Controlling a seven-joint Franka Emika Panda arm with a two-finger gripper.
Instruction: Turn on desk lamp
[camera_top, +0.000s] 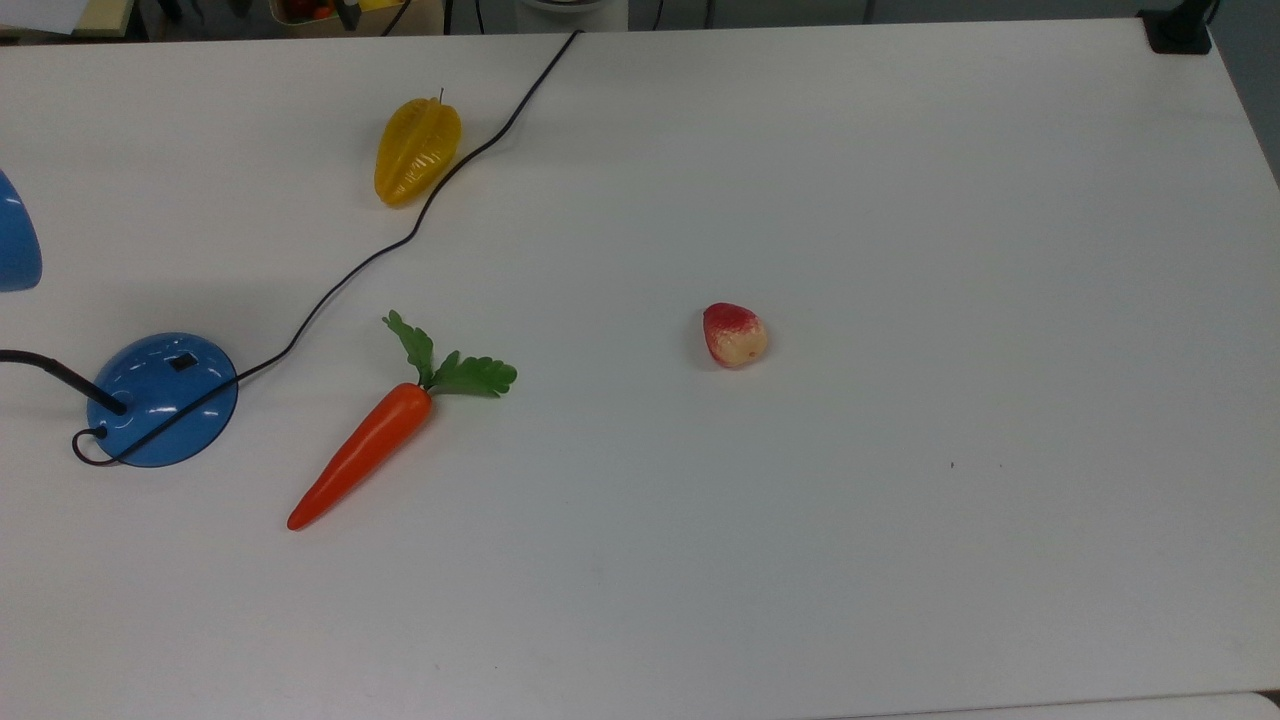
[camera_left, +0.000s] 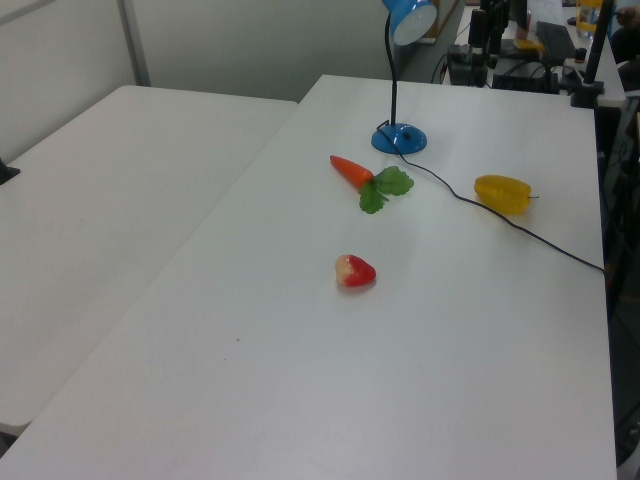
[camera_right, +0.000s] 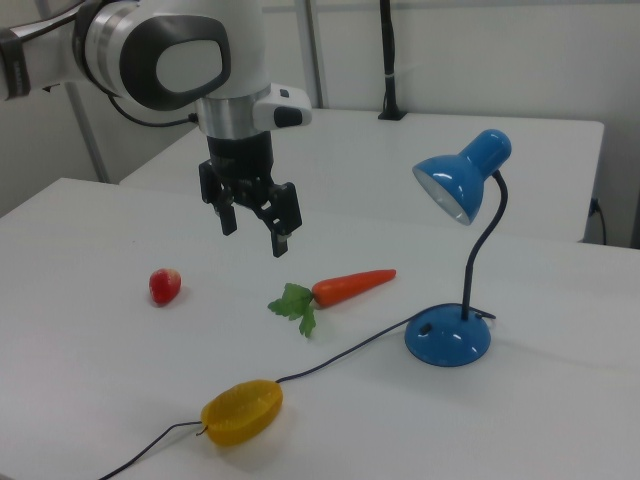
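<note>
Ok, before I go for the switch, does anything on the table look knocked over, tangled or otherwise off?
One small oddity: the desk lamp stands upright, but its cord lies draped across the dome base, just beside the switch. The carrot, starfruit and strawberry lie apart and intact.

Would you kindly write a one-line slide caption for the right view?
Open pincer hangs above the table, with the unlit desk lamp beside a carrot.

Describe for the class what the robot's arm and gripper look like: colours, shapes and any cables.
In the right view, the arm is bulky and rounded, with a glossy white shell and dark grey joint bands. A silver cylindrical wrist bears a small white block on one side. Below it sits the black gripper with two fingers. A thin black cable runs behind the arm.
</note>
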